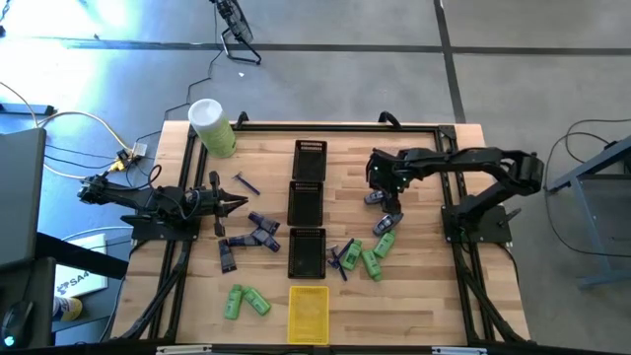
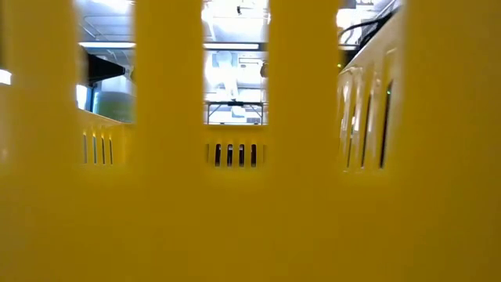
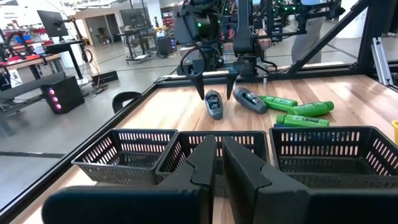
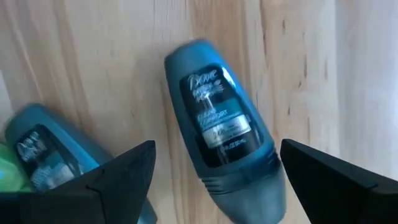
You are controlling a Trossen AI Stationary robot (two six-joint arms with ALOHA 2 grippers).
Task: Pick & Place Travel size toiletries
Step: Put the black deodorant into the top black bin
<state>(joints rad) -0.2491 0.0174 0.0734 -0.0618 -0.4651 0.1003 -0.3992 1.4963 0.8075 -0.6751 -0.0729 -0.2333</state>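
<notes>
**Right gripper spread over a grey-blue deodorant, left gripper pressed together and waiting**

On the left side of the wooden table [image 1: 414, 296], the left gripper [image 1: 240, 204] is held raised with its fingers [image 3: 205, 163] pressed together, holding nothing. It is pointing toward the row of three black trays [image 1: 308, 210] standing along the table's middle. Behind it, near the far left corner, a big pale-green cylinder [image 1: 212, 127] with a white top is standing. A thin dark stick [image 1: 246, 183] is lying between the cylinder and the trays. Just in front of the left gripper, several purple-grey tubes [image 1: 258, 233] are lying in a loose cluster beside the nearest black tray. Nearer the front edge, two green bottles [image 1: 245, 301] are lying side by side, just left of the yellow tray [image 1: 308, 314].

Right of the black trays, more green bottles [image 1: 367, 258] and dark sticks are lying in a heap, with a grey-blue oval deodorant [image 1: 383, 224] at its far end.

Farther right, the right gripper [image 1: 378, 187] is hanging over another grey-blue deodorant [image 4: 221, 134], its fingers [image 4: 124, 171] spread wide on either side of the piece and not touching it. That deodorant is lying flat on the wood, label up. The second deodorant [image 4: 46, 155] is lying close beside it.

In the low view the yellow tray's slotted wall [image 2: 235, 227] is filling nearly everything.
</notes>
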